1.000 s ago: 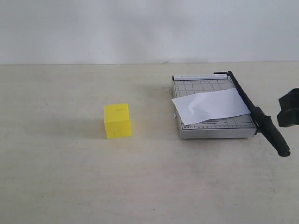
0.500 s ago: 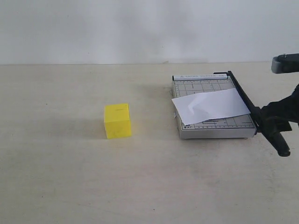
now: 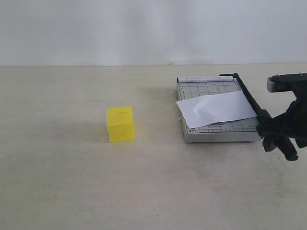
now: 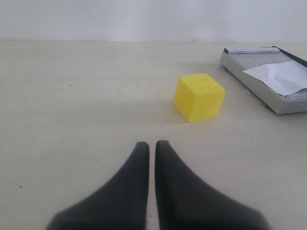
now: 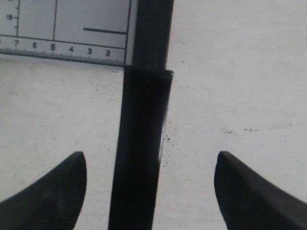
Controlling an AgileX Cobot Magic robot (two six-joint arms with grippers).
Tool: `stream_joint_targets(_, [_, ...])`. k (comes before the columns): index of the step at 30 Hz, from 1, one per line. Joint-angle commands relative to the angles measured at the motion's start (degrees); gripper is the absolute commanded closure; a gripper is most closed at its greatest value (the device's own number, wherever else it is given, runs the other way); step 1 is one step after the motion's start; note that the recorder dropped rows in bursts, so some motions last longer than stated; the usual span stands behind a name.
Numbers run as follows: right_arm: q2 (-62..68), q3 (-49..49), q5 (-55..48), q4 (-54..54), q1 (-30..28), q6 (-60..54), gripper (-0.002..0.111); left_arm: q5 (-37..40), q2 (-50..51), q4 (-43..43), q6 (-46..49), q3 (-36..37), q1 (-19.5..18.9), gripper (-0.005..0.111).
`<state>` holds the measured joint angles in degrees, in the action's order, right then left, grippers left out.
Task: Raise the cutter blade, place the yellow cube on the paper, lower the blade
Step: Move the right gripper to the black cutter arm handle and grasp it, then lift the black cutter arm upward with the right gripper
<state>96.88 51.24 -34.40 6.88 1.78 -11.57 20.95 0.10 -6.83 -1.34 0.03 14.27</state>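
Right gripper (image 3: 279,135) (image 5: 149,160): jaws spread wide, straddling the thick handle end of the cutter blade (image 3: 249,98) (image 5: 144,120). In the right wrist view one finger stands on either side of the handle with bare table showing in both gaps. Neither finger touches the handle, and nothing is gripped.

Left gripper (image 4: 149,143): the two fingers are drawn almost together, with only a thin slit between them. They hold nothing and sit over bare table (image 3: 72,182), well apart from the yellow cube (image 4: 198,97).

Cutter blade: lies down along the right-hand edge of the grey cutter base (image 3: 211,88) (image 4: 249,60) as the exterior view shows it. Its handle reaches past the base's near corner.

Paper (image 3: 216,109) (image 4: 280,76): lies across the gridded base, slightly creased. One end overhangs the base's left edge in the exterior view, and the other end meets the blade.

Yellow cube (image 3: 120,124): stands on the table to the left of the cutter base in the exterior view. It is well apart from the base and the paper, and neither gripper touches it.
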Motion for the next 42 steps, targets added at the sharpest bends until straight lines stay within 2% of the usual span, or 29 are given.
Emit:
stream_joint_targets(1, [1.3,0.2,0.5,0.4,0.1,-1.5,0.039,-0.2,-0.1,-0.3,0.1,0.0,0.1,0.102])
stream_joint_targets(3, [1.8,0.2,0.3,0.5,0.1,-1.9,0.042,-0.2,-0.1,-0.3,0.1,0.0,0.1,0.102])
stream_joint_targets(6, [2.1,0.2,0.1,0.5,0.1,-2.0,0.058,-0.2,-0.1,-0.3,0.1,0.0,0.1,0.102])
stream_joint_targets(12, [1.8,0.2,-0.6,2.4,0.1,-2.0,0.109,-0.2,-0.1,-0.3,0.1,0.0,0.1,0.102])
stream_joint_targets(19, [-2.6,1.5,0.1,12.1,0.1,-8.9,0.108,-0.2,-0.1,-0.3,0.1,0.0,0.1,0.102])
stream_joint_targets(28, [-7.6,9.7,-5.7,13.6,0.1,-10.0,0.108,-0.2,-0.1,-0.3,0.1,0.0,0.1,0.102])
stream_joint_targets(37, [-9.0,12.9,-9.2,18.9,0.1,-15.9,0.108,-0.2,-0.1,-0.3,0.1,0.0,0.1,0.102])
stream_joint_targets(40, [-8.5,12.7,-10.9,18.3,0.1,-15.8,0.101,-0.2,-0.1,-0.3,0.1,0.0,0.1,0.102])
stream_joint_targets(42, [-8.2,12.7,-12.0,18.3,0.1,-15.8,0.086,-0.2,-0.1,-0.3,0.1,0.0,0.1,0.102])
